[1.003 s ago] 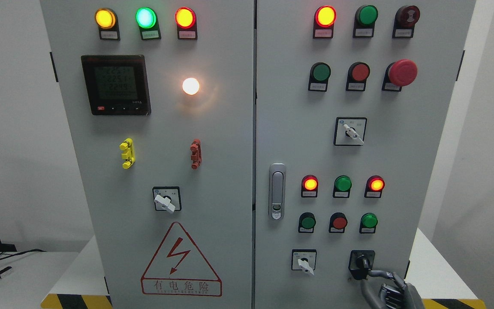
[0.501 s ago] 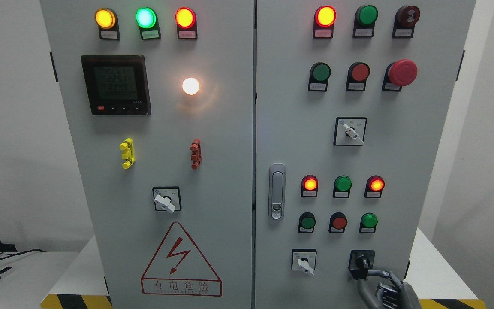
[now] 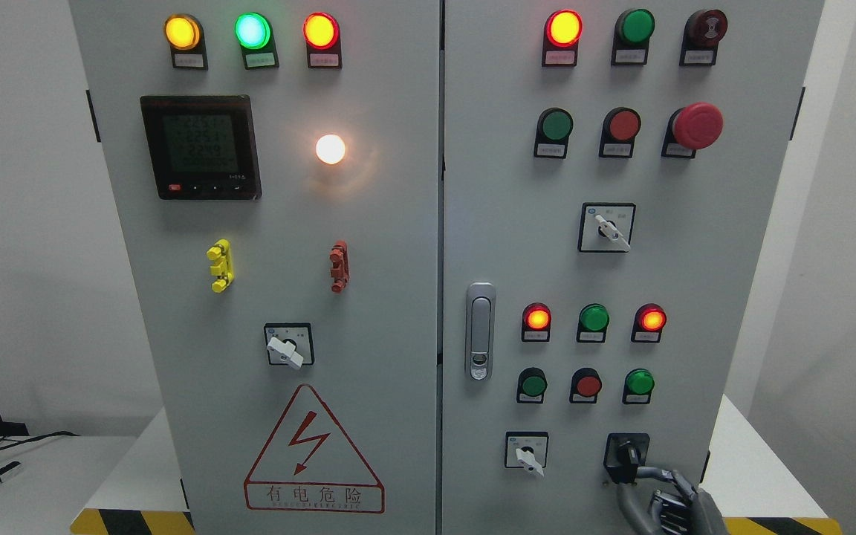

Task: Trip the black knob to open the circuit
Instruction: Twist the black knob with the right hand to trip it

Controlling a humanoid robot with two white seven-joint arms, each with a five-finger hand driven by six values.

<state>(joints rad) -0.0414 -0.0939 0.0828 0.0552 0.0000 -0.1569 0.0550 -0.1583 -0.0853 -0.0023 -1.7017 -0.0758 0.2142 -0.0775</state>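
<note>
Black knob: a small rotary switch on a black square plate at the lower right of the right-hand door of a grey electrical cabinet, just right of a white selector switch; the right hand, grey and metallic, rises from the bottom edge beneath it, with one finger reaching left to touch the knob's lower right side and another finger running up below it. The fingers are pinched against the knob rather than spread, so the hand appears clamped on it, though the contact is small and dark and the firmness of the grip cannot be judged.

Compared with a second ago, the hand has sunk slightly lower and shifted a little left, while its fingertips have stayed on the knob; the knob's handle shows no clear turn, and the red indicator lamps above it remain lit; this suggests the twist is only beginning and the circuit is probably not yet open.

Most of the hand and all of its arm are cut off by the bottom edge; the knob's position markings are too small to read; the left hand does not appear.
</note>
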